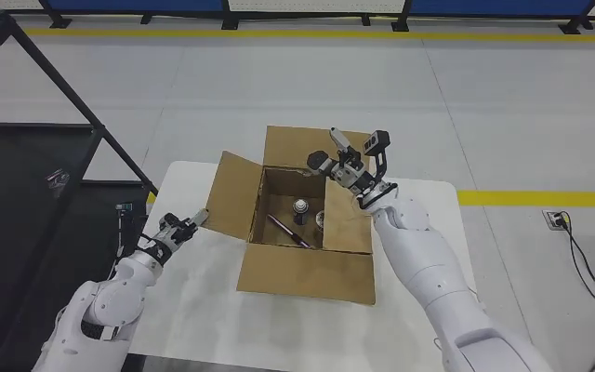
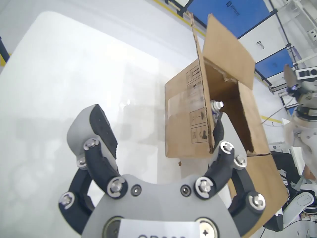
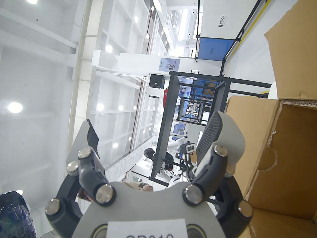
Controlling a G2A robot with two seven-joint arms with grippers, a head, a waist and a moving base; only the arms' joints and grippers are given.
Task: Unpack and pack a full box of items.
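An open cardboard box stands mid-table with its flaps spread. Inside it I see a spray can, a dark stick-like item and a round item. My left gripper is open at the corner of the box's left flap. In the left wrist view the left gripper has one finger behind the flap's edge, and the can's white nozzle shows inside. My right gripper hovers over the box's far right corner; the right gripper is open and holds nothing, beside the box wall.
The white table has bare surface to the left of and in front of the box. A black metal frame stands off the table's left side. The far flap stands up behind the box opening.
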